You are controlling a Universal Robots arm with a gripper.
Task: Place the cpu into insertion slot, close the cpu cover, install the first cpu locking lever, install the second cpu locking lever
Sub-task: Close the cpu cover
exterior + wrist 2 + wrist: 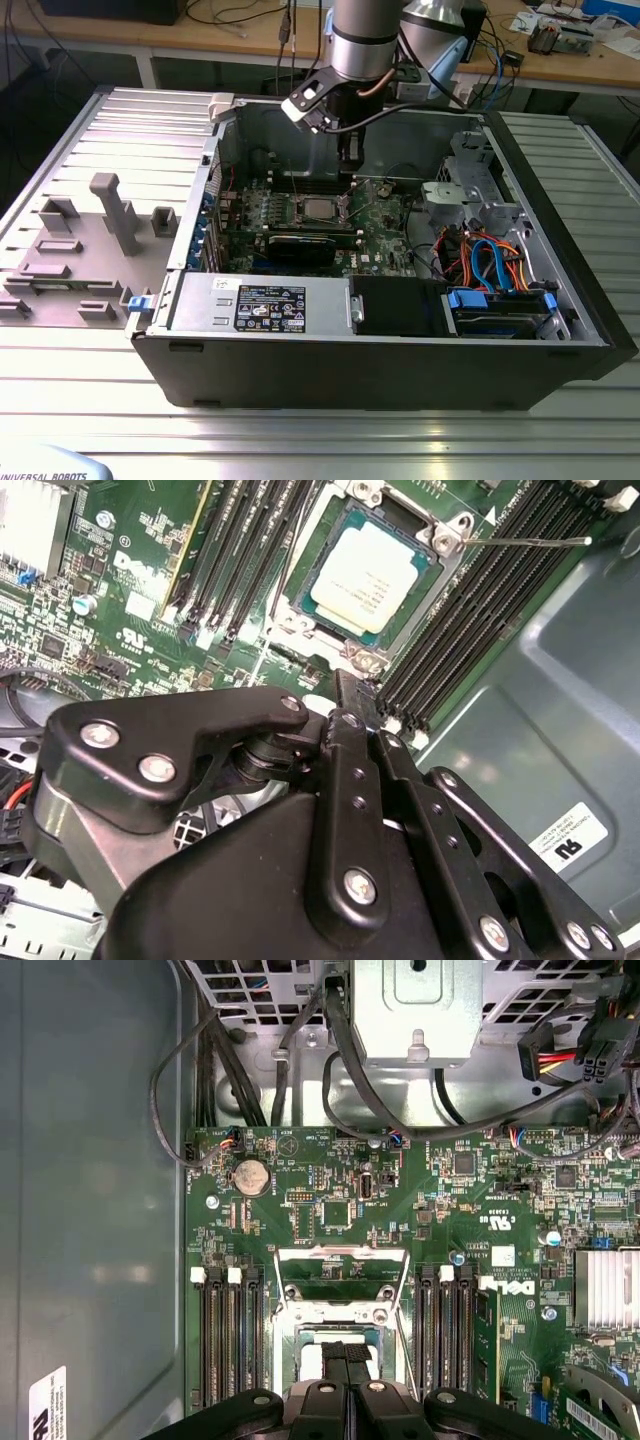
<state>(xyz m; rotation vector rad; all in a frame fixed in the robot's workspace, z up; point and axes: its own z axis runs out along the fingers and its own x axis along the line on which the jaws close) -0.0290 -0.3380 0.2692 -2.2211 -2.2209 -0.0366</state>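
The cpu (372,577) lies flat in the insertion slot (292,620), its silver top bare with a thin green border around it. It also shows at the middle of the motherboard in the exterior view (320,210). The cpu cover (340,1256) stands raised off the socket as a silver frame with a cut-out centre. A thin locking lever (520,541) sticks out free from one socket corner, and another wire lever (400,1330) runs beside the socket. My gripper (346,1355) hangs just above the socket's edge, fingers shut together with nothing seen between them; it also shows here (350,160).
Black memory slots (230,1340) flank the socket on both sides. A long black graphics card (300,245) lies in front of the socket, with a finned heatsink (610,1290) nearby. Cable bundles (480,260) and drive bays fill the case toward the exterior view's right. The power supply (260,300) sits at the front.
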